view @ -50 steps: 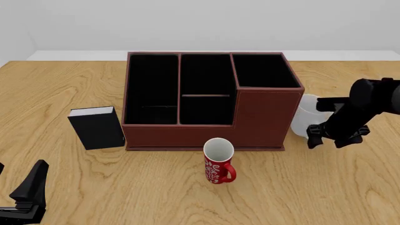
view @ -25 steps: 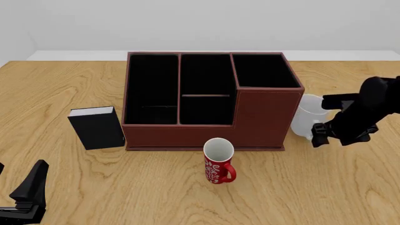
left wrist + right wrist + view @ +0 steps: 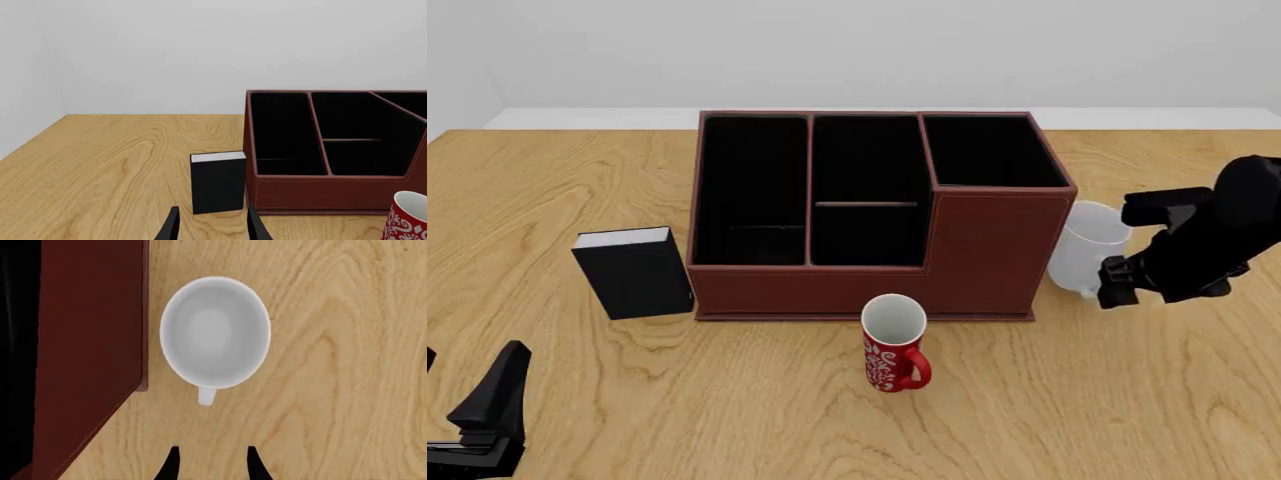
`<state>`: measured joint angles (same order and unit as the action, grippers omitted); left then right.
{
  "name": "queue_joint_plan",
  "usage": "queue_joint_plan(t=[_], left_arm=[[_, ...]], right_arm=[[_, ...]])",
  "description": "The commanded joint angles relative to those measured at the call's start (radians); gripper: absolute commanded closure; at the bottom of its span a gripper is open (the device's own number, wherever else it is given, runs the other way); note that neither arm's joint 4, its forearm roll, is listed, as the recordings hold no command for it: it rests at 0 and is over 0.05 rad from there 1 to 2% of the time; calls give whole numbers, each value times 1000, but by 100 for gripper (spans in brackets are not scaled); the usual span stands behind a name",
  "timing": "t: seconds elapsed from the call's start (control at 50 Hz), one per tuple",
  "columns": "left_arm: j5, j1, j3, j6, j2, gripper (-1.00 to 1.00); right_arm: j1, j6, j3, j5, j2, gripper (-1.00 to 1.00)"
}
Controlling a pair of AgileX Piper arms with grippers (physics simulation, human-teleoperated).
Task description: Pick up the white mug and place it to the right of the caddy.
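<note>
Front view: the white mug (image 3: 1086, 253) is seen standing upright on the table (image 3: 827, 420) just beside the right wall of the caddy (image 3: 994, 250), at about 3 o'clock from it; whether the 2 touch cannot be told. The right gripper (image 3: 1118, 283) is held close to the mug's right side, at about 4 o'clock from it. Right wrist view: the mug (image 3: 215, 333) is looked into from above, its handle (image 3: 207, 396) turned toward the 2 fingertips (image 3: 173, 465). The jaws are seen parted and empty, with a gap of bare wood between their tips and the handle, so the mug is judged to be released and apart from them.

The step in hand is judged to be the let-go and retreat after placement. It is best done by keeping the jaws spread and drawing the gripper straight up and away from the handle, so that neither handle nor rim is caught and the mug is not dragged or tipped against the caddy.

Left wrist view: the left gripper (image 3: 210, 227) is shown parted and idle, facing the black box (image 3: 217, 182) and the red mug (image 3: 407, 217)
</note>
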<state>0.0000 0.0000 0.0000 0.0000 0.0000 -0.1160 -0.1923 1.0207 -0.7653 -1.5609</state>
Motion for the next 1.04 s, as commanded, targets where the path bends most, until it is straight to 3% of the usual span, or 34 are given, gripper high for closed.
queue_joint_plan(t=[0.02, 0.64, 1.04], left_arm=[[0, 0, 0, 0, 0, -100], [0, 0, 0, 0, 0, -100], [0, 0, 0, 0, 0, -100]], right_arm=[[-7, -18, -12, -4, 36, -100], [-40, -61, -29, -4, 128, -100], [-33, -45, 0, -13, 197, -100]])
